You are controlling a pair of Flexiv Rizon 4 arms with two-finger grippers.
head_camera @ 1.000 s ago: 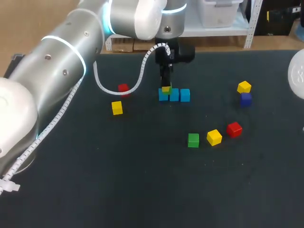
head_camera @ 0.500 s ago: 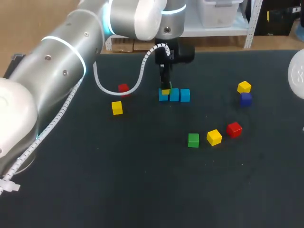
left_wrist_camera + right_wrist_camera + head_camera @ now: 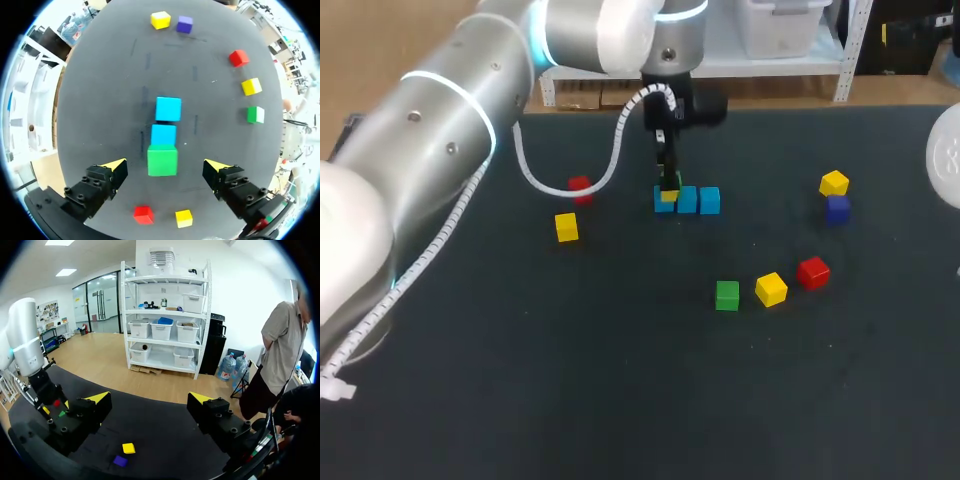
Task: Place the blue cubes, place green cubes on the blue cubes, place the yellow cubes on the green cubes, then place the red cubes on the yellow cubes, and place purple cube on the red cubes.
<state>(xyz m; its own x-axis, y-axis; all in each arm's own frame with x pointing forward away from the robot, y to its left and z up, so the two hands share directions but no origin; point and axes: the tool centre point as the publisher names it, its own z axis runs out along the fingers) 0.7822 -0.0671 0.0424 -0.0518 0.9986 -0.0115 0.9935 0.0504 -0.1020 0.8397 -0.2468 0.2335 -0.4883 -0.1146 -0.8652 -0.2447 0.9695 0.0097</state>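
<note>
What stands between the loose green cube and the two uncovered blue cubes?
Nothing visible: bare mat between the loose green cube and the uncovered blue cubes. The yellow cube sits beside it, off that line.

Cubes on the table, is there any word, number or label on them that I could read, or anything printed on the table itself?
No text can be read. The green cubes, blue cubes, yellow cubes, red cubes and purple cube show plain coloured faces, and the table bears no print.

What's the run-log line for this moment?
phase: green layer | left gripper: open, astride green cube on end blue cube | right gripper: open, empty | second green cube: unplaced
</note>
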